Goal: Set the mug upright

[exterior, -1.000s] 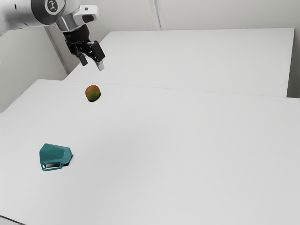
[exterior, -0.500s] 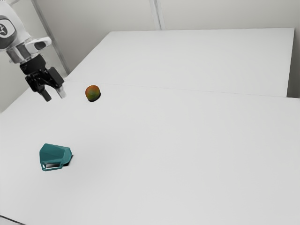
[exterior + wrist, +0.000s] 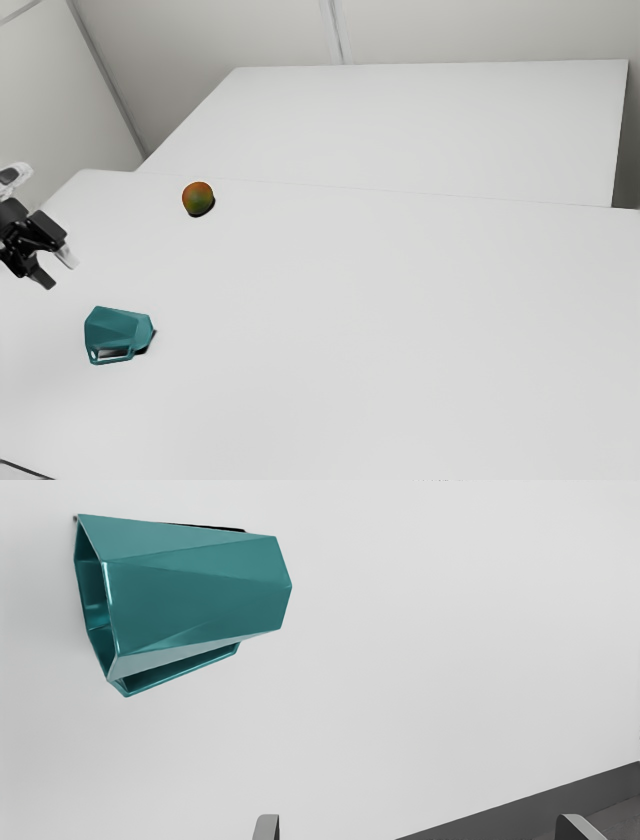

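My gripper (image 3: 58,270) hangs at the exterior view's left edge, above the table and apart from the mug. The teal faceted mug (image 3: 121,333) lies on its side on the white table, nearer that camera than my hand. In the wrist view the mug (image 3: 195,590) shows its hollow mouth at one end and its handle along one side. Two fingertips of the gripper (image 3: 425,827) stand wide apart at the bottom edge, with nothing held between them.
A round orange-green fruit (image 3: 198,198) rests on the table (image 3: 380,320), farther from the exterior camera than the mug. A table edge and a dark grey strip (image 3: 530,810) run close to my fingers in the wrist view.
Across the exterior view my arm has swung left and its gripper has come lower, ending closer to the mug. The mug and the fruit have stayed where they were.
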Robot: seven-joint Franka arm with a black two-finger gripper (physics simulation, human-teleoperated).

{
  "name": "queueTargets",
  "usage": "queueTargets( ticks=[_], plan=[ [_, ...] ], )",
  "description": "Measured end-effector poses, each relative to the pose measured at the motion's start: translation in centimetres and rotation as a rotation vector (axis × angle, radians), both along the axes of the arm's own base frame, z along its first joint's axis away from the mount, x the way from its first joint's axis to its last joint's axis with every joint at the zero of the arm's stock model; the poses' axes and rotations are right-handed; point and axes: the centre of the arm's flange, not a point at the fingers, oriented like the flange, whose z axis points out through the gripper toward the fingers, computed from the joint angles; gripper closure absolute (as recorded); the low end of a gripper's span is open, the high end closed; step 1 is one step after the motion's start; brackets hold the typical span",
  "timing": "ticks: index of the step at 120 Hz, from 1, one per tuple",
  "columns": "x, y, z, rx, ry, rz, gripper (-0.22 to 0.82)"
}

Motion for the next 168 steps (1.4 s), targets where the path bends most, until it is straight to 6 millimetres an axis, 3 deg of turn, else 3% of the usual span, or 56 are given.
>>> queueTargets(
  ticks=[19, 33, 54, 88, 120, 124, 146, 168],
  plan=[
    [-0.5, 4.1, -3.9, -0.029, -0.015, 0.041, 0.0],
    [1.3, 5.1, -7.3, -0.054, -0.027, 0.027, 0.0],
    [2.6, 5.4, -11.5, -0.112, -0.072, 0.021, 0.0],
    [3.4, 5.0, -16.2, -0.179, -0.133, 0.021, 0.0],
    [2.3, 3.9, -18.3, -0.272, -0.173, 0.039, 0.0],
    [2.2, 3.9, -18.3, -0.279, -0.178, 0.04, 0.04],
    [2.0, 4.1, -17.8, -0.294, -0.208, 0.03, 0.5],
    [2.0, 3.7, -16.4, -0.315, -0.239, 0.001, 0.69]
  ],
)
